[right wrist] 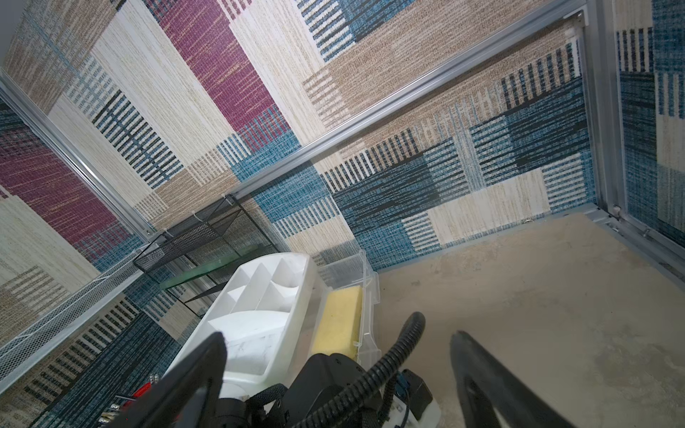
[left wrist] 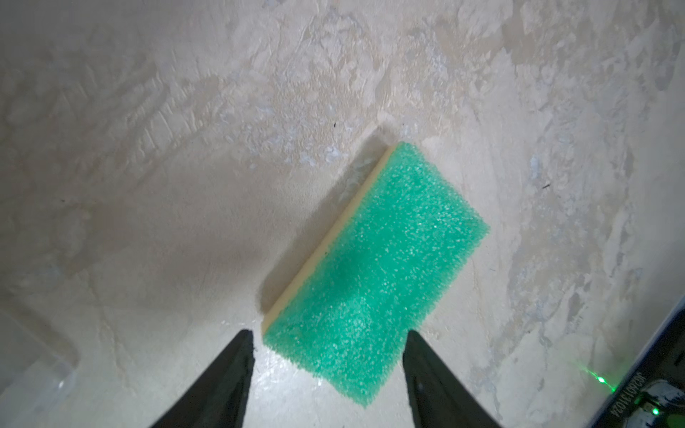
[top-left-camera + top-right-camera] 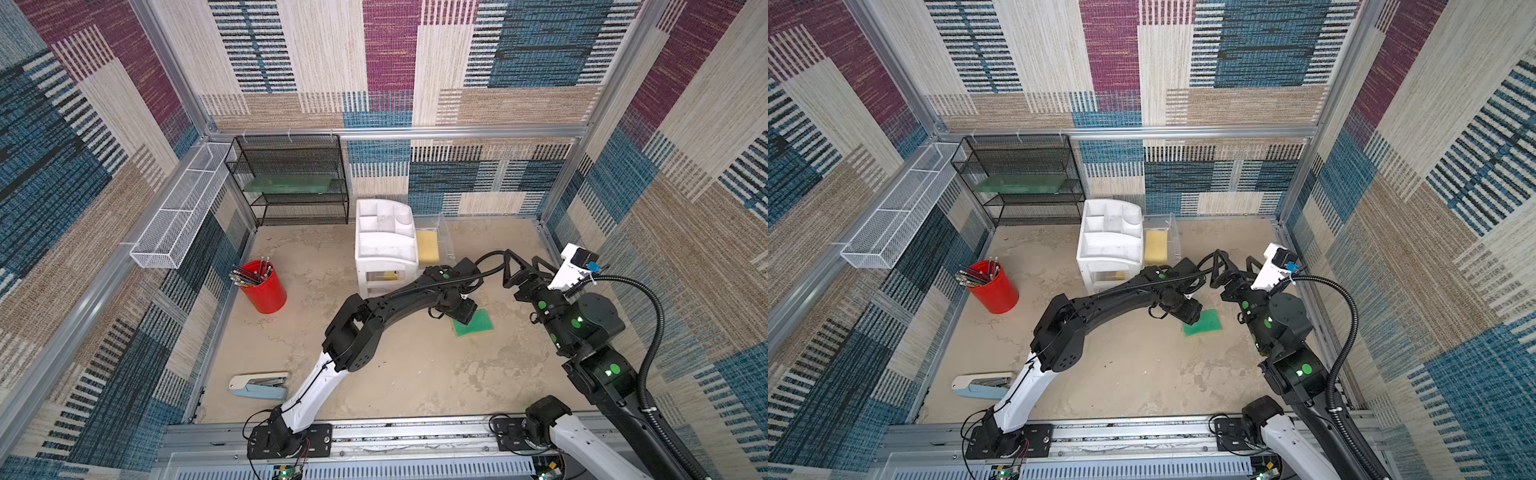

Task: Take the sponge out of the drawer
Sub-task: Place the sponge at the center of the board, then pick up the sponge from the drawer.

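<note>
A sponge with a green scouring top and yellow base (image 2: 374, 266) lies flat on the table (image 3: 473, 325), right of the front of the white drawer chest (image 3: 384, 245). My left gripper (image 2: 328, 333) hovers over the sponge's near end, open, its black fingers apart from the sponge on either side. In the top views the wrist (image 3: 459, 309) covers only the sponge's back left corner. One clear drawer (image 3: 444, 237) is pulled out of the chest's right side with a yellow sponge (image 3: 428, 247) lying in it (image 1: 339, 318). My right gripper (image 3: 525, 266) hangs open and empty to the right of that drawer.
A red cup of pens (image 3: 266, 291) stands left of the chest. A stapler (image 3: 259, 386) lies at the front left. A black mesh rack (image 3: 291, 178) and a white wire basket (image 3: 183, 208) line the back left walls.
</note>
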`<state>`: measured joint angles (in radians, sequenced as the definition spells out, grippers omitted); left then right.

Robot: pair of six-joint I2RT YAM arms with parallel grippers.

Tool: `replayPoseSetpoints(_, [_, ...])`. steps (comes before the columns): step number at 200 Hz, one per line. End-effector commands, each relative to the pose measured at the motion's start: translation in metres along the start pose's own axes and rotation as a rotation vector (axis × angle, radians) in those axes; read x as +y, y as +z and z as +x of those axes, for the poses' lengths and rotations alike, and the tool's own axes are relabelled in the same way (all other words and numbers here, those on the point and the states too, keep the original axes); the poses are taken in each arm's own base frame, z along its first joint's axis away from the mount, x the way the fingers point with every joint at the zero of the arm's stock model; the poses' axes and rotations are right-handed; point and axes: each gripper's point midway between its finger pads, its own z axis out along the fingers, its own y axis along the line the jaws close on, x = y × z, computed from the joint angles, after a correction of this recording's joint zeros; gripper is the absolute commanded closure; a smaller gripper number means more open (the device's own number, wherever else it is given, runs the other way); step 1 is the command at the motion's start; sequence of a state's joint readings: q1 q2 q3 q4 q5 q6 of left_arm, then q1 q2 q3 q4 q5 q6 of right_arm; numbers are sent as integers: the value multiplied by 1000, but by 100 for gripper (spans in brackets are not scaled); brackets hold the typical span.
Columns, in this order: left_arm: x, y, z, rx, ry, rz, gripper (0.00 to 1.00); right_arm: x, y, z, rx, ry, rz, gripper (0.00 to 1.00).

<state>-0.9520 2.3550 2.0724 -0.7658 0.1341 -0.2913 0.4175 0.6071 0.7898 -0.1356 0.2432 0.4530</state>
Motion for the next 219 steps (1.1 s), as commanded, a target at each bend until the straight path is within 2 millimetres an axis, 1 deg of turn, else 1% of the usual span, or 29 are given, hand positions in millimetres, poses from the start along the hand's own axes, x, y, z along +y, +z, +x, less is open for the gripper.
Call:
replayPoseSetpoints(1, [-4, -16, -10, -40, 31, -2, 33, -1, 0, -3, -12, 5, 7, 5])
replayPoseSetpoints(13, [-9, -26, -13, -62, 43, 11, 33, -2, -1, -4, -15, 1, 10, 5])
replayPoseSetpoints(26, [-18, -44, -16, -93, 58, 31, 32, -2, -2, -7, -23, -7, 15, 5])
replayPoseSetpoints(53, [-32, -91, -19, -158, 76, 62, 30, -3, -9, -22, -61, -20, 33, 4])
replayPoseSetpoints(68, [-30, -116, -16, -181, 64, 47, 27, 0, -11, -29, -81, -25, 26, 4])
replayPoseSetpoints(72, [-30, -126, -16, -191, 60, 49, 27, 0, -12, -31, -86, -26, 27, 4])
replayPoseSetpoints(78, [-30, -136, -13, -191, 58, 50, 25, 1, -12, -32, -92, -27, 24, 4])
replayPoseSetpoints(100, [-26, -182, -4, -218, 51, 19, 17, 3, -5, -30, -88, -38, 18, 4])
replayPoseSetpoints(108, [-21, -199, -3, -239, 38, -3, 12, 4, 0, -27, -75, -47, 16, 4])
replayPoseSetpoints(127, [-9, -241, 3, -295, 10, -27, 0, 5, 20, -11, -7, -90, 22, 3])
replayPoseSetpoints(133, [-6, -255, 4, -321, 7, -40, 0, 5, 27, -6, 20, -101, 32, 4])
replayPoseSetpoints(144, [7, -277, 8, -356, -9, -78, 0, 4, 41, 6, 76, -123, 44, 4])
replayPoseSetpoints(169, [36, -322, 20, -432, -65, -117, 0, 7, 72, 35, 198, -161, 40, 4])
replayPoseSetpoints(184, [56, -341, 28, -479, -106, -134, 0, 14, 89, 49, 253, -189, 5, 5])
replayPoseSetpoints(188, [61, -344, 30, -489, -115, -136, 0, 16, 94, 53, 266, -203, -7, 5])
replayPoseSetpoints(200, [78, -348, 37, -510, -159, -145, 0, 19, 110, 64, 308, -221, -21, 5])
replayPoseSetpoints(210, [91, -348, 43, -513, -192, -150, 0, 21, 123, 72, 355, -234, -18, 7])
replayPoseSetpoints(219, [101, -348, 48, -521, -224, -158, 0, 21, 134, 86, 416, -240, -14, 9])
